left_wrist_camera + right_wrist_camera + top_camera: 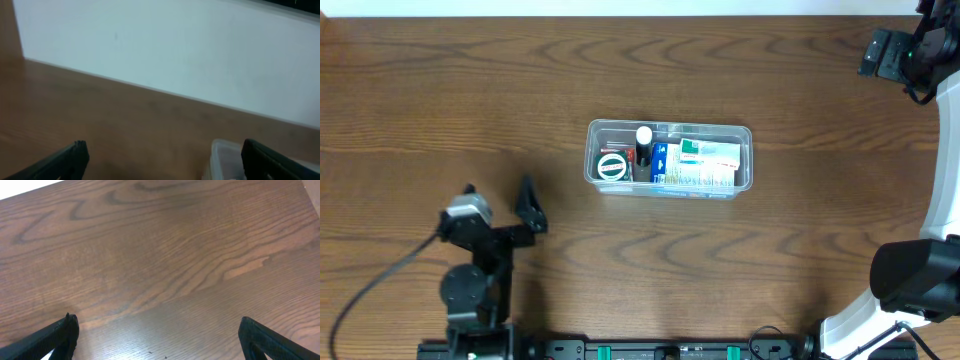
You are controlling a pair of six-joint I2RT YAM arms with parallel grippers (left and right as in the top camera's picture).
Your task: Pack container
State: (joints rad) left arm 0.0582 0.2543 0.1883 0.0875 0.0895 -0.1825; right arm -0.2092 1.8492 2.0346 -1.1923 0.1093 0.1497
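Observation:
The clear plastic container (pixel 669 160) stands at the table's middle, holding a green-and-white round item, a small white-capped bottle and blue and green-white packets. Its corner shows in the left wrist view (pixel 224 159). My left gripper (pixel 500 193) is open and empty, left of the container and apart from it; its fingers frame bare wood in the left wrist view (pixel 162 156). My right gripper (pixel 157 332) is open and empty over bare table; its arm (pixel 910 50) sits at the far right corner.
A white wall (pixel 175 45) runs along the table's far edge. The right arm's white base (pixel 910 290) stands at the front right. The left arm's cable (pixel 380 280) trails to the front left.

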